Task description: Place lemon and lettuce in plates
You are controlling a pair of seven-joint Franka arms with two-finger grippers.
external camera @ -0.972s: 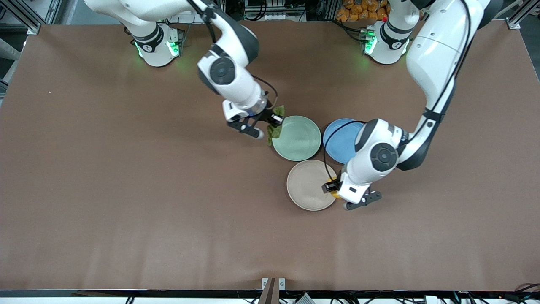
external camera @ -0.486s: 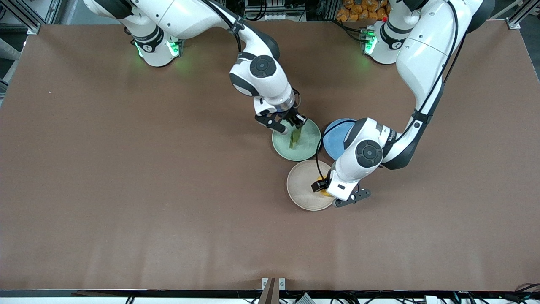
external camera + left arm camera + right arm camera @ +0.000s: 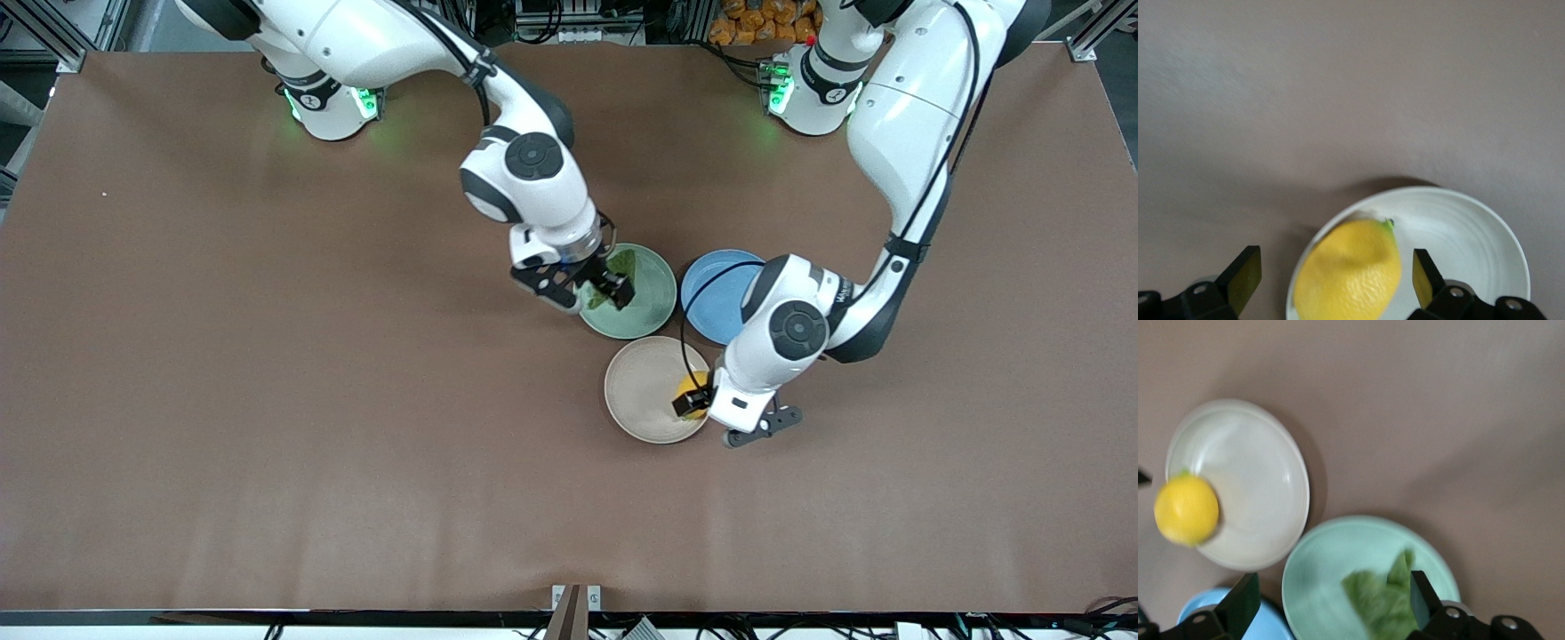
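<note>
The lemon (image 3: 695,388) lies in the pale pinkish-white plate (image 3: 640,391), at its rim toward the left arm's end. My left gripper (image 3: 722,416) hangs open just over it. In the left wrist view the lemon (image 3: 1348,270) sits between the spread fingers (image 3: 1245,280) with a gap on each side, over the plate (image 3: 1471,233). The lettuce (image 3: 620,265) lies in the mint green plate (image 3: 653,307). My right gripper (image 3: 589,295) is open above it. In the right wrist view the lettuce (image 3: 1385,600) lies on the mint plate (image 3: 1325,567); the lemon (image 3: 1186,510) and the pinkish-white plate (image 3: 1251,487) also show.
A blue round plate (image 3: 716,298) lies beside the mint plate toward the left arm's end, partly under the left arm; it also shows in the right wrist view (image 3: 1225,620). The three plates sit close together on the brown table (image 3: 267,400).
The right gripper carried the lettuce over the mint plate and opened; the lettuce now lies in it. The left gripper opened over the pinkish-white plate and the lemon is free of its fingers.
</note>
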